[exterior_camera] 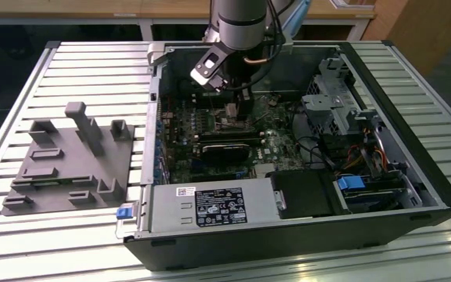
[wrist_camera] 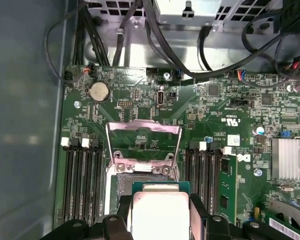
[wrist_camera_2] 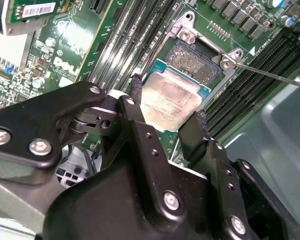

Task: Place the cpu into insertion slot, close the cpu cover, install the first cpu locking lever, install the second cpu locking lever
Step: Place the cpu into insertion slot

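My gripper [wrist_camera_2: 168,101] is shut on the cpu [wrist_camera_2: 172,102], a flat square chip with a silver-grey top and green edge, held by two opposite sides. It hangs just above and partly over the insertion slot [wrist_camera_2: 192,60], whose dark pin field shows beyond the chip. In the first wrist view the cpu [wrist_camera: 160,210] sits between the black fingers [wrist_camera: 197,212] in front of the slot [wrist_camera: 124,184]. The cpu cover [wrist_camera: 140,128], a silvery frame, stands raised open behind the slot. A thin wire locking lever [wrist_camera_2: 270,75] sticks out beside the socket. In the exterior view the gripper [exterior_camera: 237,104] is low inside the computer case.
Long black memory slots [wrist_camera: 82,180] flank the socket on both sides. A black rounded block [exterior_camera: 225,154] lies on the motherboard nearer the power supply [exterior_camera: 209,208]. Cables and drive cages [exterior_camera: 339,111] fill the exterior view's right. A grey fixture tray [exterior_camera: 69,164] lies outside the case.
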Motion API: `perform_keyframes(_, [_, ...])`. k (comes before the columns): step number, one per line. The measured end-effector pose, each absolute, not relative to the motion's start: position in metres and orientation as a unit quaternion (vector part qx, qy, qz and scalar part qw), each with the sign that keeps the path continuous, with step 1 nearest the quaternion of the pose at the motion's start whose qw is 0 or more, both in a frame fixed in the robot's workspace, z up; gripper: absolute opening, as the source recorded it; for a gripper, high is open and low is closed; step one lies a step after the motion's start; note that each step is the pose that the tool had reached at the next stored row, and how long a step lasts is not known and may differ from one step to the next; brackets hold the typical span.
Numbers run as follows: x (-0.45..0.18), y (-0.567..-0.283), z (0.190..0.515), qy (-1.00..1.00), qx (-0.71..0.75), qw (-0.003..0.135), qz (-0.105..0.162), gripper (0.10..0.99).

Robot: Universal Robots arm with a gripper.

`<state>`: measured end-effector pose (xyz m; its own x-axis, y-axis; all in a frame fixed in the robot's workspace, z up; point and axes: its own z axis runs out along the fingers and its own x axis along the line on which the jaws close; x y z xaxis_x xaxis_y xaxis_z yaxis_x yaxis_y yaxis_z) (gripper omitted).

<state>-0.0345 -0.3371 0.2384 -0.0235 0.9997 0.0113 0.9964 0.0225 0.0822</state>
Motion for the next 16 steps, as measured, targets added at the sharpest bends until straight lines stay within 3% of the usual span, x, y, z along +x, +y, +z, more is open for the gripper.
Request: perform_keyframes(16, [-0.037, -0.337, 0.223, 0.715, 0.698, 0.025, 0.033, 0.541])
